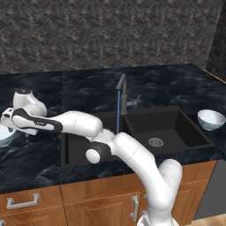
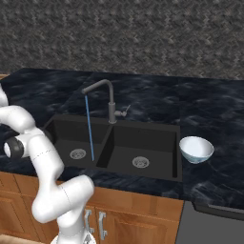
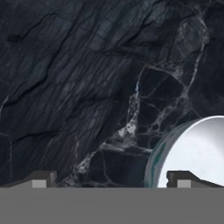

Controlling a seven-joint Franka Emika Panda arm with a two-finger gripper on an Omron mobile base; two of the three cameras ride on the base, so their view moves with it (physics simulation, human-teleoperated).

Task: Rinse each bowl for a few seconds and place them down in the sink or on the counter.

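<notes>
**Open hand hovers at the rim of the left bowl**

Two bowls sit on the worktop [image 1: 88, 90], one on either side of the sink [image 1: 176, 128]. The right bowl [image 1: 211, 119] rests upright just beside the right basin, well apart from the arm. The left bowl [image 1: 5, 136] lies at the far left, where the hand [image 3: 111, 179] is stretched out above it with jaws spread wide and nothing between them. In the hand view one fingertip stands over the bowl's pale inside, the other over bare marble, so the rim looks to lie between them.

These bowls are probably light, rigid and glossy, so slippery once wet and liable to chip if dropped into the basin. The thin rim seems the sensible place to pinch, one finger inside and one outside the wall.

A thin blue stream falls from the faucet [image 1: 122, 95] into the left basin.

The left bowl is cut off by the frame edge and partly covered by the arm; how far the fingertips stand above the rim cannot be judged.
</notes>
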